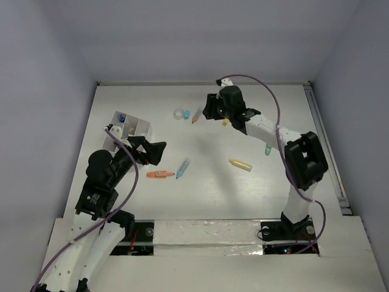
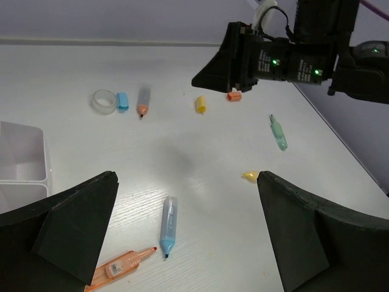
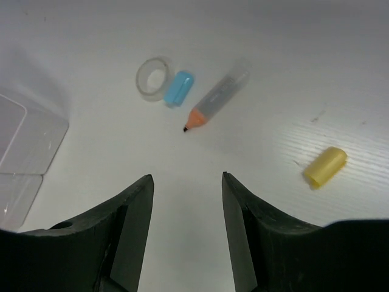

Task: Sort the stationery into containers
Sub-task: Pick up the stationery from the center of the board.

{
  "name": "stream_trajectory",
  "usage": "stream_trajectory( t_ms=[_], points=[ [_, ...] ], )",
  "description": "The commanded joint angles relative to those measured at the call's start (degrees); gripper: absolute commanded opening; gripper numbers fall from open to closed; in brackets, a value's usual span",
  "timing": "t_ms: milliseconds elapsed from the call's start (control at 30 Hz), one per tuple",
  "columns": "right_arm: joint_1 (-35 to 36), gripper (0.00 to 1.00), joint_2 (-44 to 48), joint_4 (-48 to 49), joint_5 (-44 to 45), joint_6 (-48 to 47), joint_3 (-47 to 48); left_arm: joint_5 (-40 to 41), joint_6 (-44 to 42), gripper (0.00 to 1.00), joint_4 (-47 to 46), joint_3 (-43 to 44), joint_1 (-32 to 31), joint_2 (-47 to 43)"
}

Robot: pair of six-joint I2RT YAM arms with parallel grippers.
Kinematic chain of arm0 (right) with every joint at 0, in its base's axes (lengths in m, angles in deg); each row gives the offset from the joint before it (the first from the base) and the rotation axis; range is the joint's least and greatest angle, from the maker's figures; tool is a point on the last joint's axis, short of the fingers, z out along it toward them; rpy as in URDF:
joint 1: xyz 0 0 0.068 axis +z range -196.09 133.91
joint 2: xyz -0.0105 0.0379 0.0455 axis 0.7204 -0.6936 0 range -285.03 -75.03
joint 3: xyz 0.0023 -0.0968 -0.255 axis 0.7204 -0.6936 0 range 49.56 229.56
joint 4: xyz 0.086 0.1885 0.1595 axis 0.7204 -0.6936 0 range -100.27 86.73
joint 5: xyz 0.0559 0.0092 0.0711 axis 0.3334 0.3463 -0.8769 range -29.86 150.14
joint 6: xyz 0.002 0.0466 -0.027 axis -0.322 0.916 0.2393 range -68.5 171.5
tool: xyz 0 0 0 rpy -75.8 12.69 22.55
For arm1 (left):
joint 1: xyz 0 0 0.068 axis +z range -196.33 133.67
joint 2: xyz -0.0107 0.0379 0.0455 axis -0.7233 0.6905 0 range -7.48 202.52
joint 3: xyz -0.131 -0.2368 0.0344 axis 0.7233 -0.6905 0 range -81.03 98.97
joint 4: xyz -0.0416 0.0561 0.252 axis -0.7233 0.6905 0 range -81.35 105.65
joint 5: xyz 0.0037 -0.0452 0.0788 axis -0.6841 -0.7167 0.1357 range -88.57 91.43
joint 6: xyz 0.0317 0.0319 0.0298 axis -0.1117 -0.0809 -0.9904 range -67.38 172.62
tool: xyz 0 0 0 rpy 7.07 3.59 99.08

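Observation:
The white divided container [image 1: 143,126] stands at the left, with a blue-capped item [image 1: 121,115] in one compartment. My left gripper [image 1: 158,153] hangs open to its right, above a blue marker [image 2: 168,219] and an orange marker [image 2: 121,265]. My right gripper [image 3: 187,176] is open with nothing in it, just short of a grey, orange-tipped marker [image 3: 217,97], a blue cap [image 3: 179,87] and a clear tape roll [image 3: 153,78]. To its right lies a yellow cap [image 3: 325,165]. A yellow marker [image 1: 240,165] and a green marker [image 1: 267,149] lie further right.
A small orange cap [image 2: 234,95] lies on the table under the right gripper's body in the left wrist view. A rail [image 1: 328,146] runs along the table's right edge. Grey walls close in the far side and both flanks.

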State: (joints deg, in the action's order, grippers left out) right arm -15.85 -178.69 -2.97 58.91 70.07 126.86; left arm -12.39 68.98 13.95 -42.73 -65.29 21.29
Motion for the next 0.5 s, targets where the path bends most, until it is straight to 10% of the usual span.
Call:
stream_trajectory(
  t_ms=[0, 300, 467],
  points=[
    [1.6, 0.55, -6.9, -3.2, -3.0, -3.1, 11.1, -1.5, 0.5, 0.99, -4.1, 0.8, 1.3, 0.4],
    [3.8, 0.16, -31.1, -15.3, -8.0, -6.4, 44.0, -1.6, 0.3, 0.99, -4.0, 0.9, 1.3, 1.3],
    [6.1, 0.29, -43.4, -23.4, -7.0, -9.7, 63.9, -1.6, 0.3, 0.99, -4.0, 0.9, 1.3, 1.5]
  ],
)
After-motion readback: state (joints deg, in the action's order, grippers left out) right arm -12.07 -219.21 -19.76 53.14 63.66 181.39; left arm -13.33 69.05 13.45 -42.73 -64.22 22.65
